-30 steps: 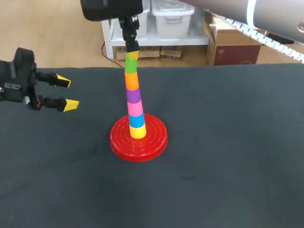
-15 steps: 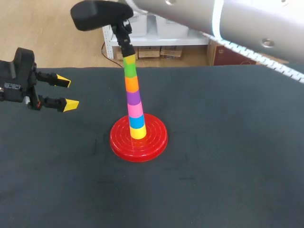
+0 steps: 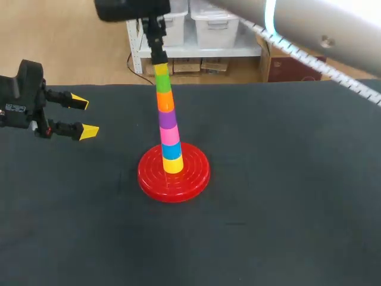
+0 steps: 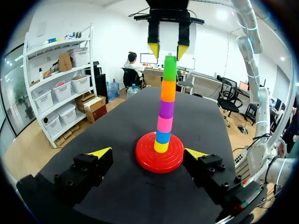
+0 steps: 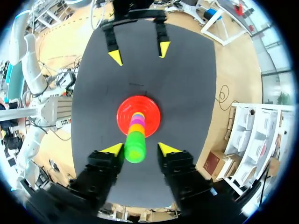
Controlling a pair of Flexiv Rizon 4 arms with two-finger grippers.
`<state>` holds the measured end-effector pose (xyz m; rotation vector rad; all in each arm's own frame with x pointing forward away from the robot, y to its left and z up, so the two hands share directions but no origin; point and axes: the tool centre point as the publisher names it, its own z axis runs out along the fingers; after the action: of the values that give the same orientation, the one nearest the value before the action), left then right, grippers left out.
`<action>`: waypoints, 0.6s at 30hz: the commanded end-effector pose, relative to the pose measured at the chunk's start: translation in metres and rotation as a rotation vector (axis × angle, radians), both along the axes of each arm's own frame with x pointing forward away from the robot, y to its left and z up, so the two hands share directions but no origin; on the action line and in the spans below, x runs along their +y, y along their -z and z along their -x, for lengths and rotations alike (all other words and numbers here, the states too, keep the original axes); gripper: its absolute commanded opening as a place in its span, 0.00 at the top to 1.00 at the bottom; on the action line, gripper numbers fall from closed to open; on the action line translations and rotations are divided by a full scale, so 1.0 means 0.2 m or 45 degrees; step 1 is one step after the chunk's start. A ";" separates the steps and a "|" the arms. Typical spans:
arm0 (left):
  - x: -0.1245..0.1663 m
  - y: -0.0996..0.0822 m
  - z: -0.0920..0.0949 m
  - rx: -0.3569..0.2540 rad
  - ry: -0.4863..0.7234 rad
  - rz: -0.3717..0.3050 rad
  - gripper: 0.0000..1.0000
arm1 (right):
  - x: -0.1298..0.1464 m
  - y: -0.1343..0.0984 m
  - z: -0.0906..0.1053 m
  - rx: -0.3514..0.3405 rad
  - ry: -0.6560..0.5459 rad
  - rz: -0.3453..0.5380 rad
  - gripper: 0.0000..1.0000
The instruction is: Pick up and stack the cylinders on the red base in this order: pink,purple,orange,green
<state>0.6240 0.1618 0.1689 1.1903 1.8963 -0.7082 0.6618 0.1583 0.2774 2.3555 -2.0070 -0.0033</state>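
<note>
On the red base (image 3: 152,179) the pink cylinder (image 3: 170,136), purple cylinder (image 3: 168,119), orange cylinder (image 3: 165,100) and green cylinder (image 3: 162,83) stand stacked in order, so the stacking looks done. The right gripper (image 4: 168,49) hangs over the green cylinder, fingers apart and seemingly clear of it. The left gripper (image 3: 84,117) sits well aside, fingers apart.

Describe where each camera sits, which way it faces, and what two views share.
Head view: above and behind, facing down on the stack of coloured plastic cylinders on the round red plastic base; left hand at left, right arm above.
Left wrist view: at the table's edge, facing the stack level; own fingers show.
Right wrist view: above the stack, facing straight down; right hand straddles the green cylinder.
Shared: both wrist views show both hands.
</note>
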 end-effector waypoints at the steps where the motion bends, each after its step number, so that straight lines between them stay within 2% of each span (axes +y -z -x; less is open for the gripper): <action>1: 0.00 0.01 -0.01 -0.003 0.004 0.003 0.00 | -0.13 -0.07 0.07 -0.063 0.047 -0.226 0.00; 4: 0.00 0.01 -0.01 -0.003 0.004 0.003 0.00 | -0.17 -0.14 0.09 -0.088 0.069 -0.361 0.00; 8: 0.00 0.01 -0.01 -0.003 0.004 0.003 0.00 | -0.23 -0.18 0.10 -0.130 0.189 -0.464 0.00; 9: 0.00 0.01 -0.01 -0.003 0.004 0.003 0.00 | -0.24 -0.17 0.10 -0.071 0.223 -0.387 0.00; 18: 0.00 0.01 -0.01 -0.003 0.004 0.003 0.00 | -0.24 -0.17 0.10 -0.071 0.223 -0.387 0.00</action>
<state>0.6240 0.1618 0.1689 1.1903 1.8962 -0.7082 0.6498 0.1161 0.3143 2.2561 -2.2571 -0.2428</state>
